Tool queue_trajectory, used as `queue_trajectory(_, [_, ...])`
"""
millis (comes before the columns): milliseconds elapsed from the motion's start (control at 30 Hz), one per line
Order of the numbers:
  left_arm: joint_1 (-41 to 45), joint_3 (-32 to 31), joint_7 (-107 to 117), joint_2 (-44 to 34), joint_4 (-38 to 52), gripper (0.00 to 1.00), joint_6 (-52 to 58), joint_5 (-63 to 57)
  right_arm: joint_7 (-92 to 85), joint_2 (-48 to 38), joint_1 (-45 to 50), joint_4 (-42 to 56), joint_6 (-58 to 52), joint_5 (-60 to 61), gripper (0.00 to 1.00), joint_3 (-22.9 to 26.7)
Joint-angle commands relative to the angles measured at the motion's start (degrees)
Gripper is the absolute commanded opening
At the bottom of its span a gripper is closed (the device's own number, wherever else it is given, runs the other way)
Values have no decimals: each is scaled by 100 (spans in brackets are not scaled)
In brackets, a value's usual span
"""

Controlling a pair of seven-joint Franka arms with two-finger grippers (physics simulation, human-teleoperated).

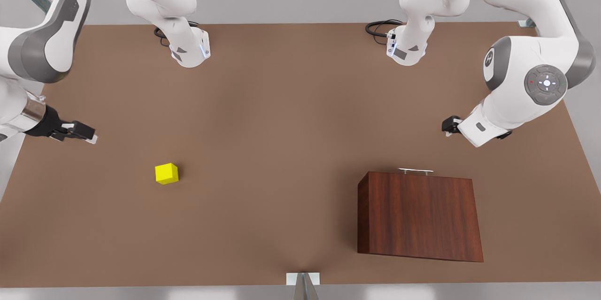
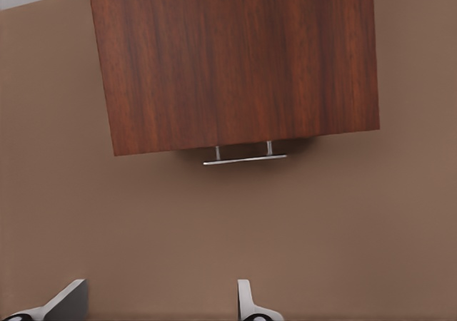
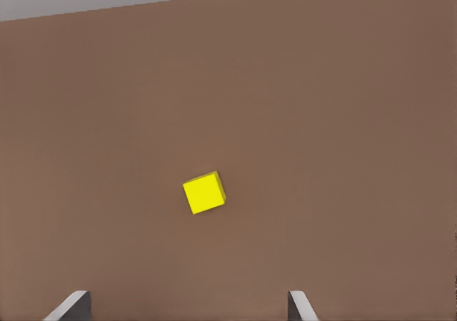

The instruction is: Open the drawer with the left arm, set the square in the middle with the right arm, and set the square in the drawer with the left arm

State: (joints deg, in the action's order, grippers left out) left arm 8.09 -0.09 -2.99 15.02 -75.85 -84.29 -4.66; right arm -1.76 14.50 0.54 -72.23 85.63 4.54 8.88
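The square (image 1: 166,173) is a small yellow cube resting on the table at the front view's left; the right wrist view shows this square (image 3: 204,192) from above. My right gripper (image 1: 91,136) hovers left of it and farther back, open (image 3: 186,310) and apart from it. The wooden cabinet (image 1: 418,215) stands at the front view's right with the drawer shut. Only the drawer's silver handle (image 1: 415,171) sticks out on the far side. My left gripper (image 1: 448,125) hangs beyond that handle (image 2: 245,158), open (image 2: 157,307) and holding nothing. The middle (image 1: 281,150) of the table is bare brown.
Both arm bases (image 1: 190,51) (image 1: 406,49) stand at the table's back edge with black cables beside them. A small white bracket (image 1: 303,279) sits at the front edge. The cabinet (image 2: 235,57) lies turned slightly askew on the table.
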Motion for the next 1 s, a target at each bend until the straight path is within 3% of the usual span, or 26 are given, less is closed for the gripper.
queue_trajectory(0, [0, 0, 0, 1, 0, 100, 0, -26, 9, 1, 33, -10, 6, 3, 100, -9])
queue_trajectory(133, [0, 0, 1736, -561, -1080, 100, -719, 35, 9, 88, 157, -168, 15, 82, 100, -79])
queue_trajectory(200, [9, 0, 3241, -1166, -2317, 100, -1974, 377, 0, 27, 165, -774, 461, 3, 100, -440])
queue_trajectory(400, [26, -79, 6669, -1475, -4270, 100, -4991, 642, -18, 475, 473, -2392, 2581, 65, 100, -537])
queue_trajectory(533, [26, -79, 7550, -1361, -4772, 100, -5783, 651, -351, 844, 482, -2629, 3037, -6, 100, -528])
queue_trajectory(600, [35, -79, 7576, -1238, -4772, 100, -5801, 677, -387, 932, 429, -3209, 3881, -6, 100, -528])
queue_trajectory(767, [35, -79, 7611, -1097, -5044, 100, -6415, 1652, -650, 1319, 350, -3561, 4611, -14, 100, -510])
queue_trajectory(967, [62, -79, 7603, -966, -5502, 100, -7251, 1767, -932, 1556, 262, -3903, 5331, -14, 100, -501])
